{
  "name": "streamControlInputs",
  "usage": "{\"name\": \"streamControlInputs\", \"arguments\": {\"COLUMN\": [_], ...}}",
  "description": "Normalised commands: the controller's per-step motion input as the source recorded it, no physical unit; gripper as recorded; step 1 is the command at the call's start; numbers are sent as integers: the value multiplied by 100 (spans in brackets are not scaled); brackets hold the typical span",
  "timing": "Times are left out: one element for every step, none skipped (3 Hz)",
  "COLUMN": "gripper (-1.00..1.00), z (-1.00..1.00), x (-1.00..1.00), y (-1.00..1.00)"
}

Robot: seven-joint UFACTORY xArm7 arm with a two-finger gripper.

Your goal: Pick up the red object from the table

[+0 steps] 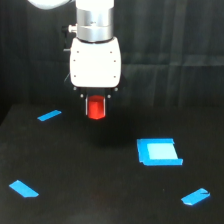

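Note:
The red object [96, 108], a small stubby red-orange block, hangs between the dark fingers of my gripper [96, 106], which is shut on it. It is above the black table [100, 180], with a gap between its underside and the surface. The white gripper body and silver wrist rise above it at the top centre. The fingers themselves are mostly lost against the dark backdrop.
A blue square patch [159, 151] lies on the table toward the exterior view's right. Blue tape strips lie at the left back [49, 115], the left front [23, 188] and the right front [195, 197]. A black curtain hangs behind.

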Motion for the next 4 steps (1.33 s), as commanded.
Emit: {"name": "streamControlInputs", "arguments": {"gripper": [-99, -99, -100, -95], "z": [78, 23, 52, 52], "x": [1, 2, 2, 0], "y": [-9, -1, -1, 5]}}
